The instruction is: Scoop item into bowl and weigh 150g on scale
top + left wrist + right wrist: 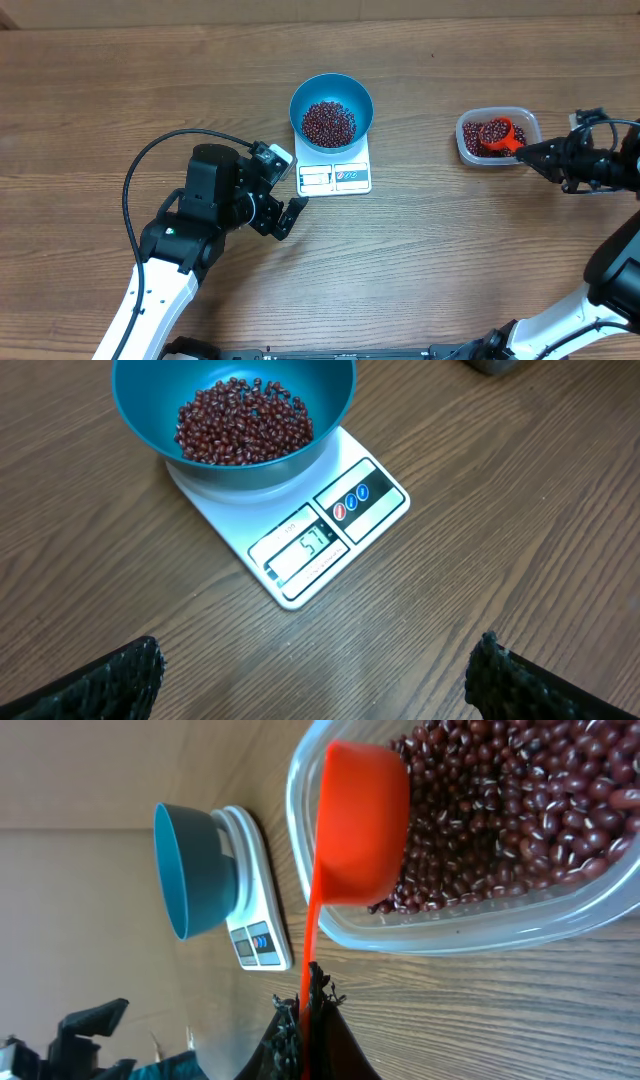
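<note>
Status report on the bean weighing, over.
Left gripper open beside scale. Right gripper shut on scoop, in bean container. Bowl on scale, part filled. Nothing blocking.

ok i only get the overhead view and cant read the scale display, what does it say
Observer: On the left wrist view, the display on the small white square scale reads what looks like 57. The round blue bowl of red-brown beans sits on it.
Operator: is the right gripper actually on the scoop
Observer: Yes, the right wrist view shows the right gripper shut on the thin handle of the orange plastic scoop, its cup inside the clear plastic container.
Operator: left gripper holding anything
Observer: No, the left gripper is open, with only bare wooden table between its fingers.
</note>
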Controlling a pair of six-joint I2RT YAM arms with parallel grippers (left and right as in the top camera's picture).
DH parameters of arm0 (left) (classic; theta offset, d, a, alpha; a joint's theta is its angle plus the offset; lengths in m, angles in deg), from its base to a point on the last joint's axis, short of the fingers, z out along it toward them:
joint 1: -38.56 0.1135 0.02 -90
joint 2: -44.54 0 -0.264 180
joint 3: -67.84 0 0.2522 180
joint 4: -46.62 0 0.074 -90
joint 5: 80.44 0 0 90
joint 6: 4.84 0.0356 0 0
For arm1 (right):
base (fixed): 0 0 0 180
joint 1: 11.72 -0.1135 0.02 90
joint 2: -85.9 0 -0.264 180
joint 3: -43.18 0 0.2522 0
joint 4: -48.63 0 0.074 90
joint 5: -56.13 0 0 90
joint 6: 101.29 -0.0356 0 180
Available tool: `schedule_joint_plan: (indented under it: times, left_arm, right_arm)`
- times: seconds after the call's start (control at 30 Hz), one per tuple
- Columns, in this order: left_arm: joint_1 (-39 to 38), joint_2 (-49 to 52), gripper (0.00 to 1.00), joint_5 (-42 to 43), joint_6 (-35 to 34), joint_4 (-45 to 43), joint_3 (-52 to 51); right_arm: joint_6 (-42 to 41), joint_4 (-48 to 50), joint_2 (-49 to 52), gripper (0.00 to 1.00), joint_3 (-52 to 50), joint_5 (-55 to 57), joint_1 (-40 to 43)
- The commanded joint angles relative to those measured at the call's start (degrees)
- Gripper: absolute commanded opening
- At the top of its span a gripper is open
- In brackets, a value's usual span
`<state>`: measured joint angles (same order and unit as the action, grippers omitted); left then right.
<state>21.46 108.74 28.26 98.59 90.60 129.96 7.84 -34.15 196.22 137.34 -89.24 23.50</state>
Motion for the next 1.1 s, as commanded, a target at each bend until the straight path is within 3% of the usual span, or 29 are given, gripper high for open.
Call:
schedule_joint_plan:
  times: [0.0, 0.47, 0.8, 1.07]
  left_arm:
    - [0.3, 0.3, 1.0, 0.4, -0.8, -0.1, -0.2]
    - [0.3, 0.3, 1.0, 0.4, -0.8, -0.1, -0.2]
    - [0.3, 0.3, 0.99, 0.4, -0.8, -0.1, -0.2]
    - [0.3, 0.3, 1.0, 0.4, -0.8, -0.1, -0.2]
  right_arm:
    - [0.6, 0.0, 0.3, 0.04, -0.2, -4.1, 1.3]
    - [18.4, -11.0, 0.3, 0.04, -0.2, -16.4, 2.2]
    - [20.5, -13.2, 0.3, 0.04, -0.2, -18.3, 1.5]
    - [27.9, -18.1, 0.3, 0.04, -0.2, -21.4, -2.6]
